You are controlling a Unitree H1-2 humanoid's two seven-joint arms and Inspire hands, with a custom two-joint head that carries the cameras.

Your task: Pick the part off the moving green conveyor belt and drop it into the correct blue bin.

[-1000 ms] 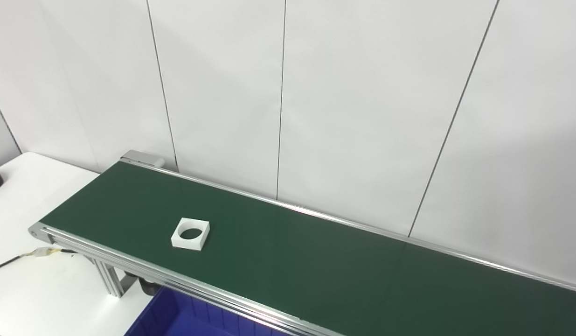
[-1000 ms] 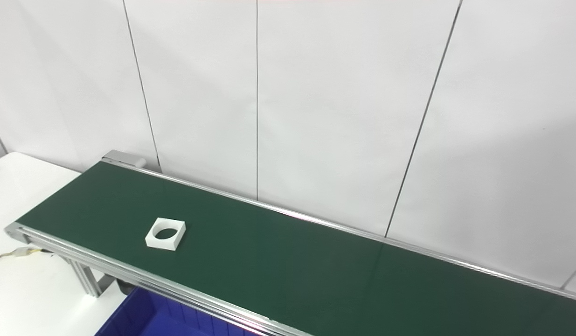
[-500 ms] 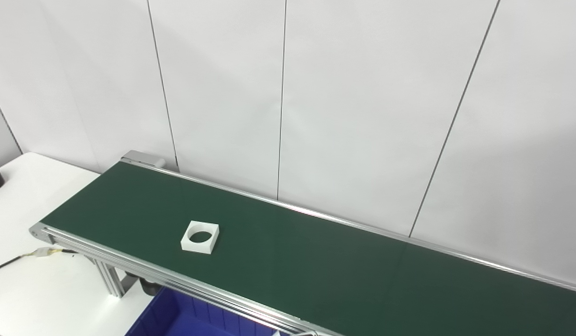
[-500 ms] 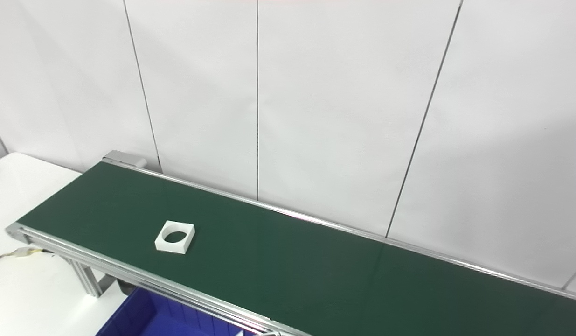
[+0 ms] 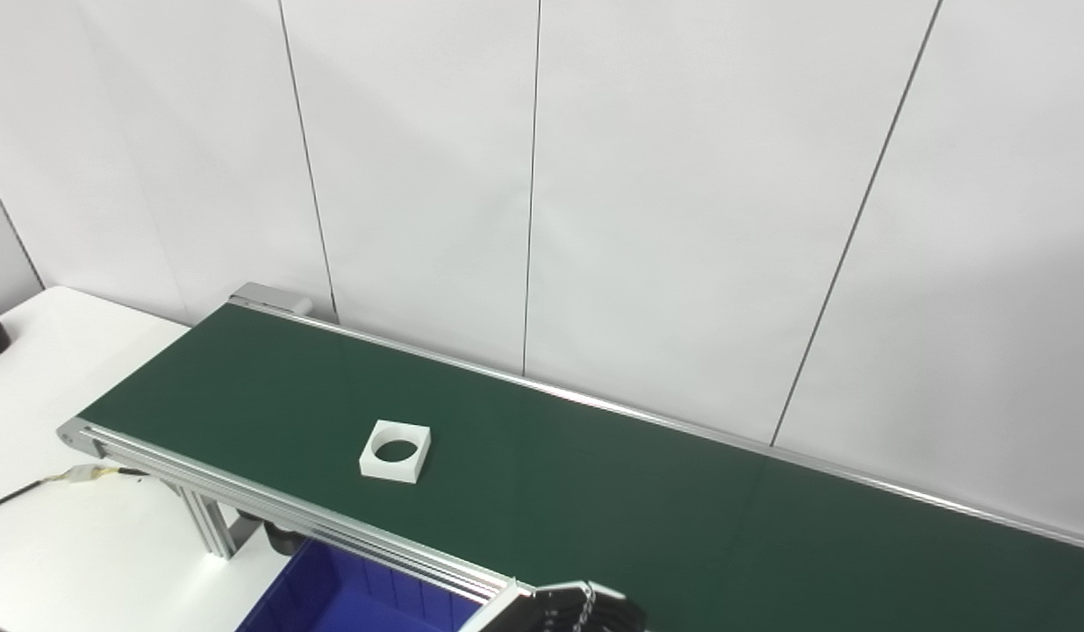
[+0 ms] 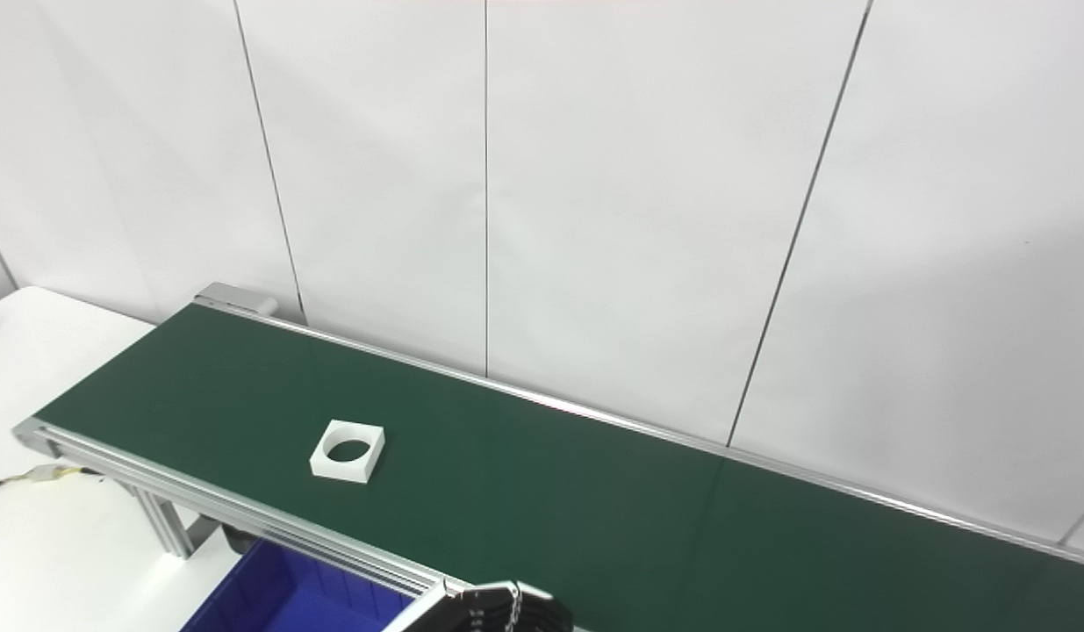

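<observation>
The white square part [image 5: 395, 451] with a round hole lies flat on the green conveyor belt [image 5: 594, 500], up and left of one hand [image 5: 577, 610], well apart. I cannot tell whose hand it is or whether it is spread.

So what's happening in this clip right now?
A white square part with a round hole lies flat on the green conveyor belt, near its left end, untouched. One hand is just showing at the bottom edge, at the belt's near rail; which arm it belongs to and whether its fingers are open cannot be told. A blue bin sits below the belt's near side.
</observation>
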